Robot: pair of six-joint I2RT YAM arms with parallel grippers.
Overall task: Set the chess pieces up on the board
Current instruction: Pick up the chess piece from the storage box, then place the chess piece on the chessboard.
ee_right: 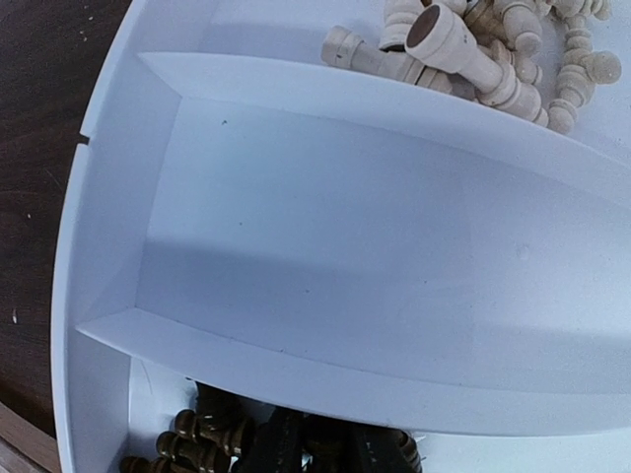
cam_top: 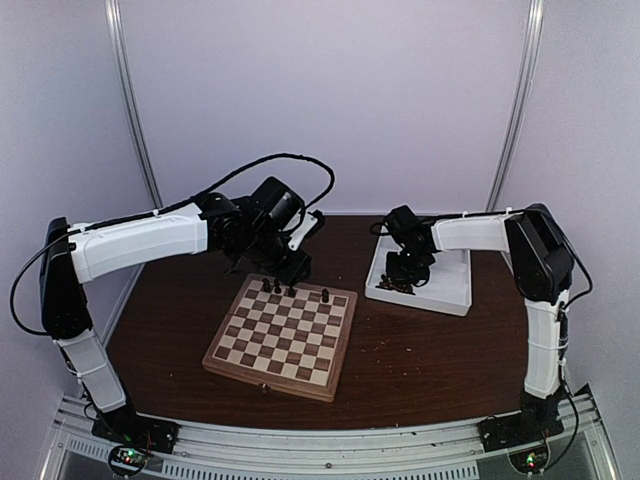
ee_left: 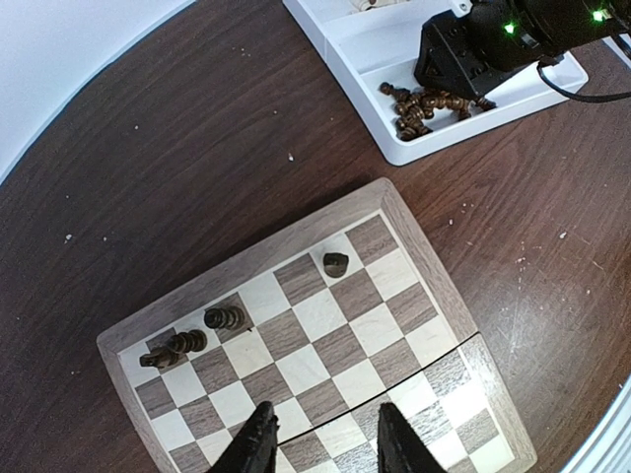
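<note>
The table's [ee_left: 148, 148] board [ee_left: 325, 325] lies under the left tool [ee_left: 324, 412].

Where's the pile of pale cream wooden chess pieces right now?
In the right wrist view, the pale cream wooden pieces lie heaped at top right, in the white plastic tray's end compartment, one empty compartment away from the dark brown pieces.

Soft, even light leaves faint shadows on the tabletop [cam_top: 400, 360] around the board [cam_top: 283, 335]; the top view is slightly soft, and the left wrist view bows the tabletop's edge beyond the board.
</note>
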